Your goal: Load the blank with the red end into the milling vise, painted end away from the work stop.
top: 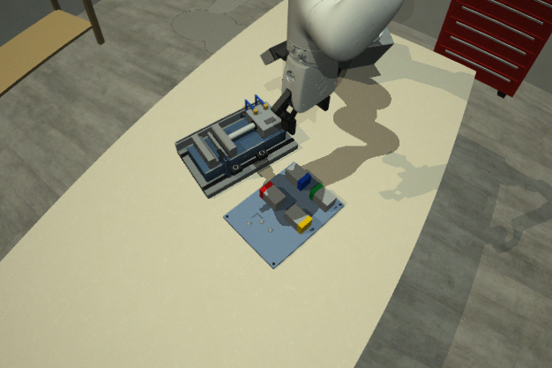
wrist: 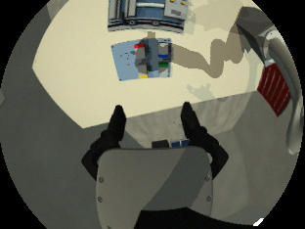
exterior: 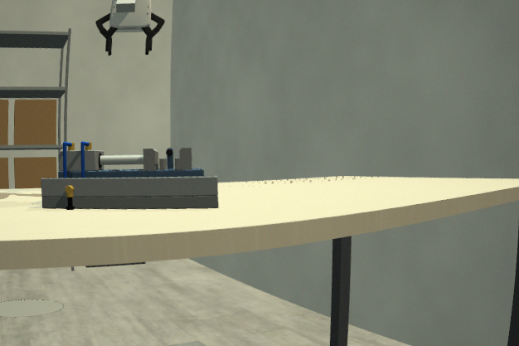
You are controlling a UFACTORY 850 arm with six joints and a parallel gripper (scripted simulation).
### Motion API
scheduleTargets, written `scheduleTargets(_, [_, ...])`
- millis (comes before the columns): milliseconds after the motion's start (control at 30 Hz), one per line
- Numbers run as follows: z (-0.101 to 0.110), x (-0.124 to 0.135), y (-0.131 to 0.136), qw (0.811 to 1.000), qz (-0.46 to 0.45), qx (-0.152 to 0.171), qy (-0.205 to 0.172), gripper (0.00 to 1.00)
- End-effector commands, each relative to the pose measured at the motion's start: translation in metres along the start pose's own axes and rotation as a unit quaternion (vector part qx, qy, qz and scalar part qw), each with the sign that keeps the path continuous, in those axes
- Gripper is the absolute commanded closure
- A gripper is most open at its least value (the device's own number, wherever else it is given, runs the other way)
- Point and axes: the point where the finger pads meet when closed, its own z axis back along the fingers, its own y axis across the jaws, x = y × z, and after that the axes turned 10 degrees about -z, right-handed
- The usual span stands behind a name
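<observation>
The blank with the red end (top: 272,195) (wrist: 140,50) lies flat on the blue infeed plate (top: 272,245) (wrist: 121,66), near the middle of the plate's edge nearest the vise. The milling vise (top: 231,140) (exterior: 125,163) (wrist: 147,9) stands on its grey raised plate (exterior: 129,192), with nothing between the jaws. Its blue hoses (top: 254,102) (exterior: 65,157) are on the end block nearest my arm. The fixed jaw (top: 203,147) (exterior: 186,157) is at the other end. My gripper (top: 307,116) (exterior: 128,50) (wrist: 152,110) is open and empty, high above the table near the hose end of the vise.
Three other blanks lie on the infeed plate close to the red one: blue-ended (top: 299,178), green-ended (top: 322,196) and yellow-ended (top: 299,220). Small pins (top: 259,221) stand on the plate's bare half. A red tool cabinet (top: 499,15) and a wooden shelf (top: 35,38) stand off the table.
</observation>
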Motion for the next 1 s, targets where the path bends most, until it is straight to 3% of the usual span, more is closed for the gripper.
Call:
scheduleTargets(0, [-0.0025,0.0011,-0.0006,1.000,0.000,-0.001,0.000,0.00])
scheduleTargets(967, [-0.0087,0.0024,-0.0003,1.000,0.000,-0.001,0.000,0.00])
